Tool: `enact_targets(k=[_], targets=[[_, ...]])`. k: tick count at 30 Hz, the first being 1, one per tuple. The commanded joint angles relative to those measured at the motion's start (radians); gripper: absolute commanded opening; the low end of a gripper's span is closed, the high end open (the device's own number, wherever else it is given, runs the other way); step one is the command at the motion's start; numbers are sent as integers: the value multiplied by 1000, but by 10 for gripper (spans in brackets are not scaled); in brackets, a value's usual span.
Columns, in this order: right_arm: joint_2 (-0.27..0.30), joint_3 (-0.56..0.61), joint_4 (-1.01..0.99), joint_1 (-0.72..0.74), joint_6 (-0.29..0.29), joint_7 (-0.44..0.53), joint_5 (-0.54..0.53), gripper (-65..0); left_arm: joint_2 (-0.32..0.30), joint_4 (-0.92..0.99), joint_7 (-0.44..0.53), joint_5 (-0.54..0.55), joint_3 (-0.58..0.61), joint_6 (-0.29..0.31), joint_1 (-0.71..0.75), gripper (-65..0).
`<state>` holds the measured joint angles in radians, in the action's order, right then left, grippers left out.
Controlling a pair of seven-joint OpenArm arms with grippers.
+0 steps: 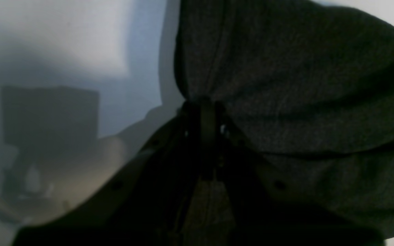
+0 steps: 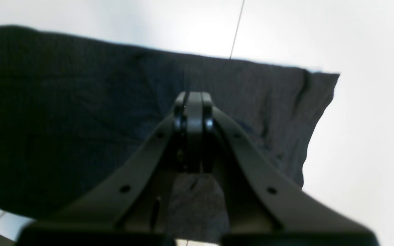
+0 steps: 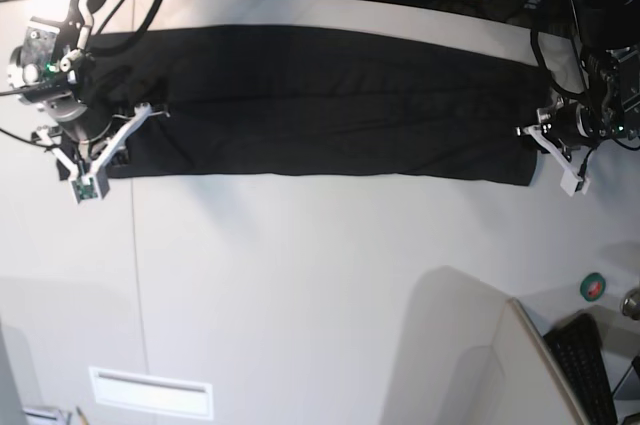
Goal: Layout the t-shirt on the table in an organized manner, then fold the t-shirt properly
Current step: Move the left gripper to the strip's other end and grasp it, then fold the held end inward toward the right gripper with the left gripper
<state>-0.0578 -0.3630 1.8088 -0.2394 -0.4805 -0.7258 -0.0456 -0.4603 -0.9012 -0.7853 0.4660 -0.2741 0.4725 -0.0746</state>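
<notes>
Across the far half of the big white smooth desk (image 3: 300,285), the large plain black soft cloth t-shirt (image 3: 330,105) lies stretched into a long narrow band, already folded lengthwise, with no print showing. Relative to the t-shirt, the left pincer (image 3: 545,125) sits at the end on the base view's right, and the right pincer (image 3: 120,140) at the opposite end. Both pincers are pressed together: the left wrist view shows black cloth gathered at the closed tips (image 1: 205,102), so that one is pinching the t-shirt; the right wrist view shows shut tips (image 2: 193,99) over the cloth, with no fabric caught between them.

The step in hand appears to be gripping the end on the base view's right with the left pincer alone. Done well, the grip should take all layers at the edge, and the cloth should stay smooth between the two ends. The fabric looks limp, matte, faintly creased near its ends.
</notes>
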Motion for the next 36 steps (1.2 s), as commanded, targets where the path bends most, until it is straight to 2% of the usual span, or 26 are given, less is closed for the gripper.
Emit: enact_targets(k=[1, 3, 7, 11, 16, 18, 22, 25, 27, 31, 36], targets=[[5, -3, 15, 7, -1, 18, -9, -650, -2, 6, -62, -45, 3, -5, 8, -650], [5, -3, 15, 7, -1, 18, -9, -650, -12, -2, -58, -46, -4, -5, -1, -650], [5, -3, 15, 7, -1, 16, -9, -650, -59, -75, 20, -48, -67, -5, -1, -650], [5, -3, 15, 5, -1, 16, -9, -650, -96, -183, -3, -48, -101, -5, 11, -650], [5, -3, 15, 8, -1, 16, -9, -650, -94, -461, -110, -48, -98, -10, 112, -650], [5, -1, 15, 8, -1, 16, -9, -650, -65, -576, -173, -48, -100, -10, 155, -650], [5, -3, 15, 18, -1, 13, -9, -650, 36, -750, -306, -48, -103, -11, 203, -650], [5, -3, 15, 19, -1, 13, -9, -650, 119, -832, -369, -48, -103, -13, 218, -650], [5, -3, 15, 21, 1, 13, -9, -650, 169, -869, -405, -48, -93, -39, 221, -650], [5, -3, 15, 21, 1, 13, -9, -650, 258, -899, -441, -48, -78, -87, 218, -650], [6, -3, 15, 22, 1, 13, -9, -650, 303, -892, -437, -48, 17, -111, 212, -650]])
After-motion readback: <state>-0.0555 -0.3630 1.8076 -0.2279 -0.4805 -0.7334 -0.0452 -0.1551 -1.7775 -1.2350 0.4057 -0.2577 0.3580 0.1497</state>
